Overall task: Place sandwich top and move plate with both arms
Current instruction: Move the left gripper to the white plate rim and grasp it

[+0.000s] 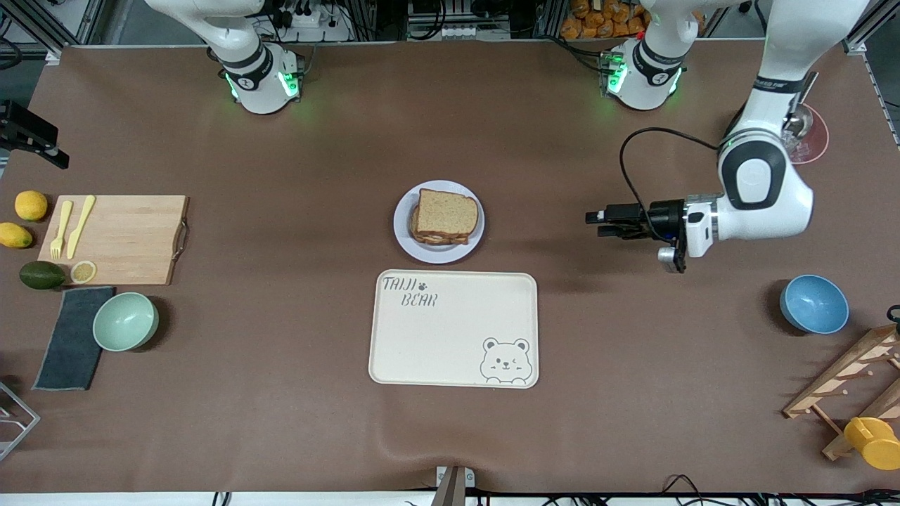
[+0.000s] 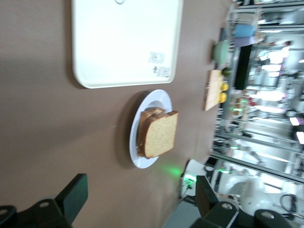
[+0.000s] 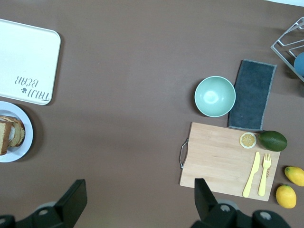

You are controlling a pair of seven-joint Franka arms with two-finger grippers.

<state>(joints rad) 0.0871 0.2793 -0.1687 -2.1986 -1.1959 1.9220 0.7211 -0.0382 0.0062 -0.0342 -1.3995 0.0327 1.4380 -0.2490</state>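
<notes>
Sandwich top (image 1: 447,211) lies stacked on plate (image 1: 402,223); left pincer (image 1: 598,221) and right pincer (image 3: 137,202) both spread, empty

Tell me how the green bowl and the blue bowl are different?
The green bowl is pale mint and sits beside a dark cloth at the right arm's end of the table. The blue bowl sits at the left arm's end, near a wooden rack. Both are round, upright and hold nothing.

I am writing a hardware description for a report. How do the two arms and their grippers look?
Both arms are glossy white with black joint bands, and green lights glow at their bases. The left arm has a dark grey oval panel at its wrist and a looping black cable. The left gripper is black; the right gripper shows two black fingers.
</notes>
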